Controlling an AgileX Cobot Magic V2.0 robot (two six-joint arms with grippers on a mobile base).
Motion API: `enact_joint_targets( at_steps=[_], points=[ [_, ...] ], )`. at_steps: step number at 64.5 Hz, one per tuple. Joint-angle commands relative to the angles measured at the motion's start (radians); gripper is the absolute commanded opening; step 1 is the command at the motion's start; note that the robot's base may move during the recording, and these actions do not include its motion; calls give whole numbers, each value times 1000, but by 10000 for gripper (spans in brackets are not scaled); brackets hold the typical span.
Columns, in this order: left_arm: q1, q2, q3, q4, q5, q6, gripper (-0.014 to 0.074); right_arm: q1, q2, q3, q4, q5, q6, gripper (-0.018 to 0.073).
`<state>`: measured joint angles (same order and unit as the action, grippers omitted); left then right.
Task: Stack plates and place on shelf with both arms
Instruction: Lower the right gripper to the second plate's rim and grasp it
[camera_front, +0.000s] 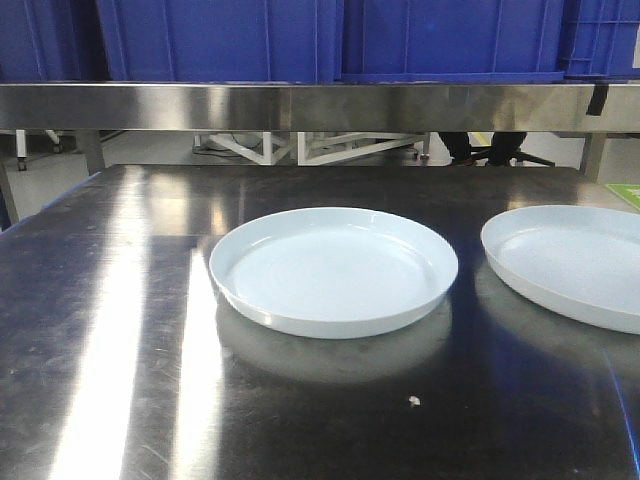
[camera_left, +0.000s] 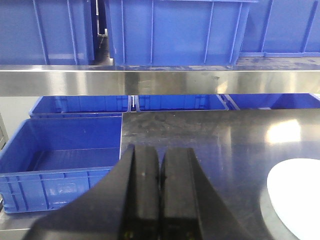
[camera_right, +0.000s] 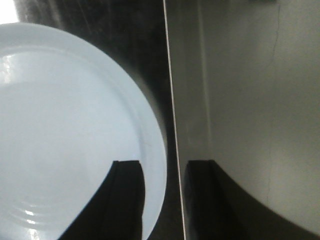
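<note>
Two pale blue-white plates lie side by side on the dark steel tabletop, one in the middle and one at the right. Behind and above them runs the shelf's steel front rail. Neither gripper shows in the front view. My left gripper is shut with nothing between its fingers and hovers over the table, left of a plate's edge. My right gripper is open and straddles a plate's right rim. Its left finger is over the plate and its right finger is past the table edge.
Large blue crates fill the shelf. More blue crates stand off the table's left side and behind it. The table's right edge runs just beside the plate, with grey floor beyond. A small crumb lies near the front.
</note>
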<state>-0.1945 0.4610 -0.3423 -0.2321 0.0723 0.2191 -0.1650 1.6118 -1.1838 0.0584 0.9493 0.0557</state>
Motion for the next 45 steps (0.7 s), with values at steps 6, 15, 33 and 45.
enact_joint_targets(
  at_steps=[6, 15, 33, 45],
  points=[
    [1, 3, -29, -9, -86, -4, 82, -6, -7, -36, -11, -44, -28, 346],
    [1, 3, -29, -9, -86, -4, 82, -6, 27, -36, -11, -60, -39, 360],
    [1, 3, -29, -9, -86, -4, 82, -6, 48, -36, -11, -104, -39, 407],
    [1, 3, -29, -9, -86, -4, 82, -4, 88, -36, -10, -102, -39, 405]
  ],
)
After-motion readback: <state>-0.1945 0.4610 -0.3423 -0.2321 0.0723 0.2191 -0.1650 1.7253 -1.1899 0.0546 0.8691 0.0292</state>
